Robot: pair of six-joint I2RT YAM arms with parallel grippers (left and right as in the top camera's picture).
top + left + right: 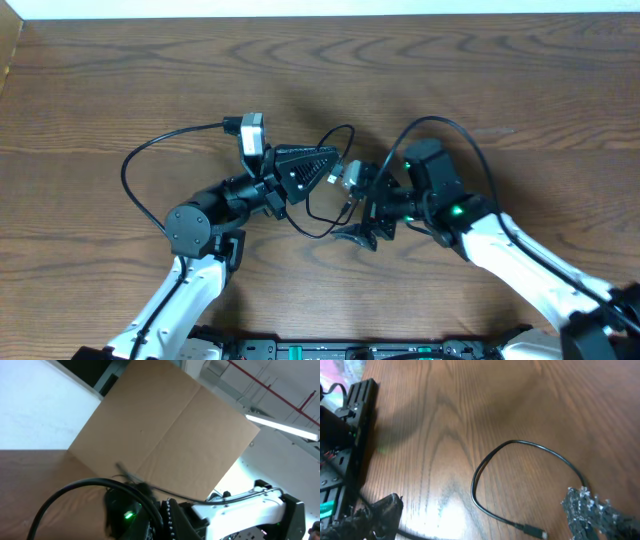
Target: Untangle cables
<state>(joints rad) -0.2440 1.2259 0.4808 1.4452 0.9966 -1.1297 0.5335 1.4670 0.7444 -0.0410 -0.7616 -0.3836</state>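
Observation:
A black cable hangs from my left gripper above mid-table. The thin black cable loops out below and above the gripper's tip. A small white piece on the black cable shows at the tip of my left gripper, whose fingers are closed to a point on the cable. In the left wrist view the gripper is dark and blurred, and a thin black cord crosses just above it. My right gripper is open and straddles the cable from the right. In the right wrist view its fingers stand wide apart over a black cable loop that ends in a plug.
Thick black arm wires arc left of the left arm and over the right wrist. A cardboard sheet stands behind the table. An equipment rail runs along the near table edge.

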